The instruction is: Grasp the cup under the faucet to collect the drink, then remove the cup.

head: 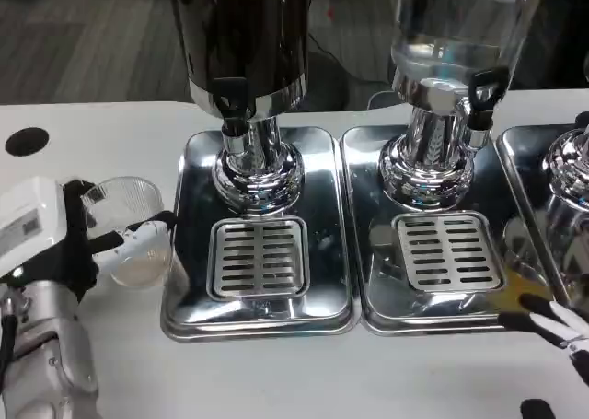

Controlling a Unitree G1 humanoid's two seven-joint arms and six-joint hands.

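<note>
Left robot hand (69, 230) is gripping clear cup (133, 230), fingers wrapping it, left of drip tray (189, 290) on desk (92, 133); right robot hand (561, 331) grip unclear.

A white worktop (304, 373) carries polished steel drip trays side by side: a middle tray (433, 313) with a slotted grille (448, 251), and a third tray (534, 189) cut by the right edge. On the middle tray stands a dispenser with a clear tank (451, 23) on a chrome pedestal (428, 166). A round black spot (26, 141) marks the worktop at far left, and grey floor (92, 41) lies beyond.
</note>
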